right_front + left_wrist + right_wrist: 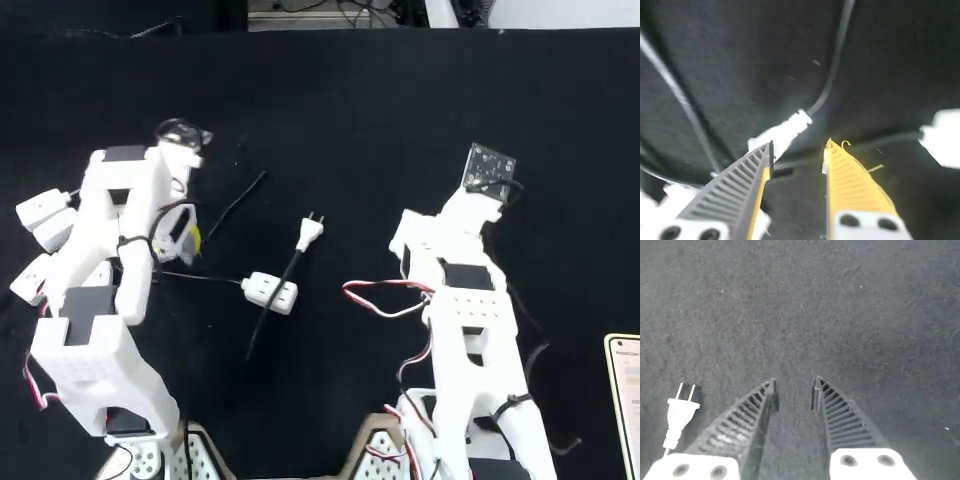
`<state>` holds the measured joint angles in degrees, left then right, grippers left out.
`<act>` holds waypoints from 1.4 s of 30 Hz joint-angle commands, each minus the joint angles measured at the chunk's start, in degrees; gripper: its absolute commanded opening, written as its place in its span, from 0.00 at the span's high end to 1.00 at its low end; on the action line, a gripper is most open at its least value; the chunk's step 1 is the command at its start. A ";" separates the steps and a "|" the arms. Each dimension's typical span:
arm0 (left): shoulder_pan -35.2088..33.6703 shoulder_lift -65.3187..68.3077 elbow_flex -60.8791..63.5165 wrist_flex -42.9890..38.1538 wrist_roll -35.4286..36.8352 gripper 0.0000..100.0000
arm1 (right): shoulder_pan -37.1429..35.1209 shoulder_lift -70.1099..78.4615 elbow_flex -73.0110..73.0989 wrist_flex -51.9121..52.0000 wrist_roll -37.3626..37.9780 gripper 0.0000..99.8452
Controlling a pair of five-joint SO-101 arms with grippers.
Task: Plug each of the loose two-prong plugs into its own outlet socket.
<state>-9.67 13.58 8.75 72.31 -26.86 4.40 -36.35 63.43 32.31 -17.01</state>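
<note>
While the left gripper (800, 145) and right gripper (795, 381) gape, the plug (311, 232) lies prongs away from arms.

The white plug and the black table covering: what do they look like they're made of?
The white plug looks like smooth moulded plastic, judging by its even surface and rounded edges, with two pale, probably metal prongs. The table covering seems to be matte black cloth or felt: the right wrist view shows a fine, speckled, fuzzy grain.

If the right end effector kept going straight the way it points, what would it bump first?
Probably just the black cloth tabletop. The right end effector aims its open fingers at bare cloth, and the white two-prong plug lies off to one side of that line.
</note>
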 commanded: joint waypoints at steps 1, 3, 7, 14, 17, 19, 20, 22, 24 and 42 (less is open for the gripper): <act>-3.03 -0.09 0.31 -4.40 -0.62 0.81 | -0.53 -1.10 -1.71 -1.41 -0.62 0.88; -4.79 0.26 0.31 -5.98 -0.62 0.81 | -0.62 -1.10 -1.71 -1.41 -0.62 0.88; -7.34 4.13 -0.48 -7.12 -0.62 0.81 | -0.62 -1.10 -1.71 -1.41 -0.62 0.88; -11.56 7.65 -6.46 -6.59 -0.18 0.84 | -0.62 -1.10 -1.71 -1.41 -0.62 0.88; -15.08 7.65 -10.07 -6.59 -0.18 0.97 | -0.62 -1.10 -1.71 -1.41 -0.62 0.88; -17.63 7.65 -11.30 -6.51 -0.44 0.95 | -0.62 -1.10 -1.71 -1.41 -0.62 0.88; -18.86 7.74 -11.82 -6.51 -0.62 0.96 | -0.62 -1.10 -1.71 -1.41 -0.62 0.88; -21.23 8.00 -12.44 -6.59 -0.70 0.97 | -0.62 -1.10 -1.71 -1.41 -0.62 0.88; -23.43 8.09 -12.44 -6.95 -2.64 0.97 | -0.62 -1.10 -1.71 -1.41 -0.62 0.88; -30.55 4.22 -33.36 16.79 -2.81 0.80 | -4.40 -1.19 -8.31 10.55 -0.26 0.87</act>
<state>-39.91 22.29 -15.96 82.24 -31.87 2.90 -36.35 60.26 38.81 -17.01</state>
